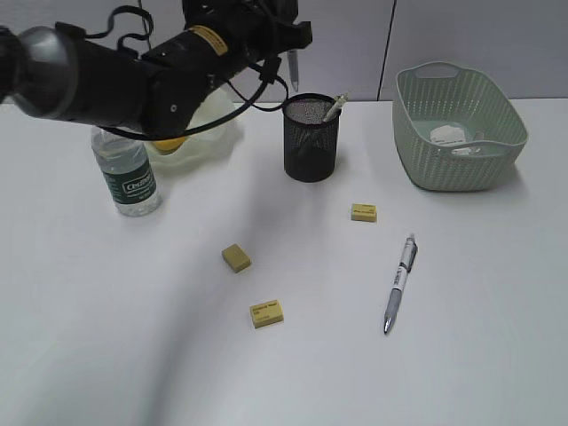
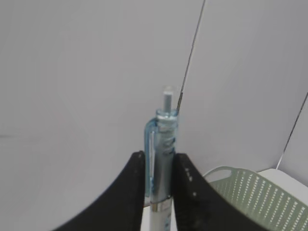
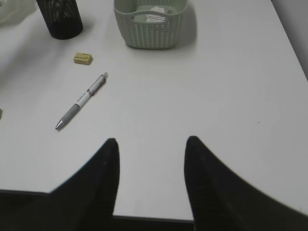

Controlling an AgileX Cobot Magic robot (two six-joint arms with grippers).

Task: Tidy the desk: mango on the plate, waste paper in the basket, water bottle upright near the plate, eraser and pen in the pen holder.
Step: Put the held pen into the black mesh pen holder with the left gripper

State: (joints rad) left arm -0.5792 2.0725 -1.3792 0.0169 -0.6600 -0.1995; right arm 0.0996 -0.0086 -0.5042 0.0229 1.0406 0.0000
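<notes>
On the left of the white table (image 1: 106, 337), the clear plastic water bottle with a dark green label (image 1: 127, 174) stands upright just beside the translucent pale green ruffled plate (image 1: 217, 124), where a sliver of the yellow-orange mango (image 1: 169, 143) shows under the arm. The left end effector (image 1: 288, 40) holds a translucent light-blue pen (image 2: 162, 159) pinched upright between narrow jaws, above the black wire-mesh pen holder (image 1: 311, 138), which already contains one pen.

To do this step well, I judge the pen tip should be centred over the holder's mouth and lowered inside the rim before release, so it does not tip the cup.

Three yellow rectangular erasers (image 1: 236, 257) and a silver-grey pen (image 1: 399, 282) lie loose mid-table. At right, the pale green woven-pattern basket (image 1: 497, 155) holds the crumpled white waste paper (image 1: 448, 133).

Only the left wrist view shows the grip itself; only the right wrist view shows the right end effector (image 3: 151, 178), its jaws wide and empty, hovering at the table's near edge.
</notes>
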